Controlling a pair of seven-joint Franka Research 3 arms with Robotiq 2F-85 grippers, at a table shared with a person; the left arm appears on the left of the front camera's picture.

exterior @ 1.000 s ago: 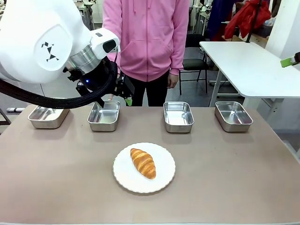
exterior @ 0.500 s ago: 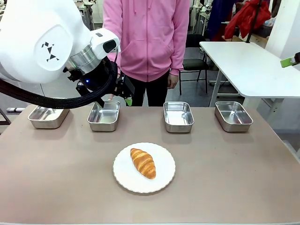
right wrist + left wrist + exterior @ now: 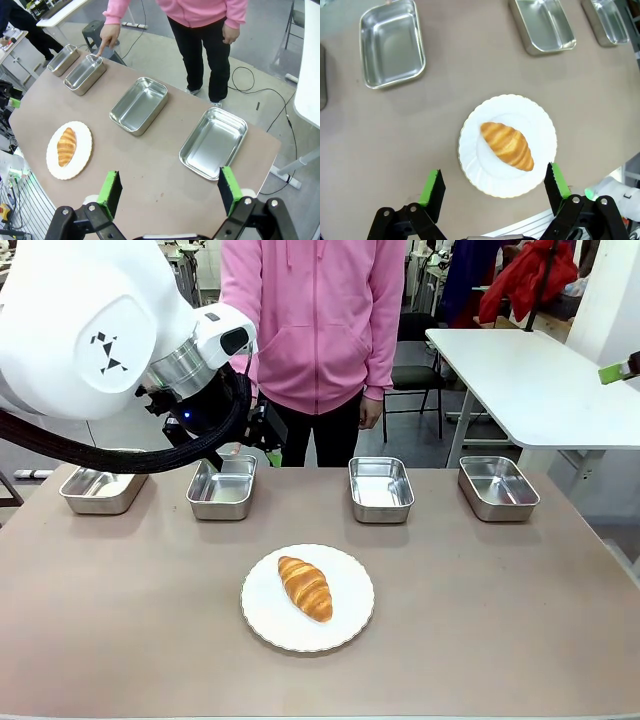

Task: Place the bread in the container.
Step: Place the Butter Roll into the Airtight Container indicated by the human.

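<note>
bread: the bread [image 3: 305,587] lies on a round white plate [image 3: 265,615] at lower centre of the front frame, well short of the pans.
container: the container [image 3: 222,488] is second from the left in a row of four steel pans across the middle of the frame; in the right wrist view the person's hand [image 3: 108,35] points a finger at its far rim.
left gripper: the left gripper [image 3: 492,185] hangs high over the plate, jaws spread wide, nothing between them (green pads either side of the plate).
right gripper: the right gripper [image 3: 170,192] has its jaws wide apart, empty, high up by the table's right end.
</note>
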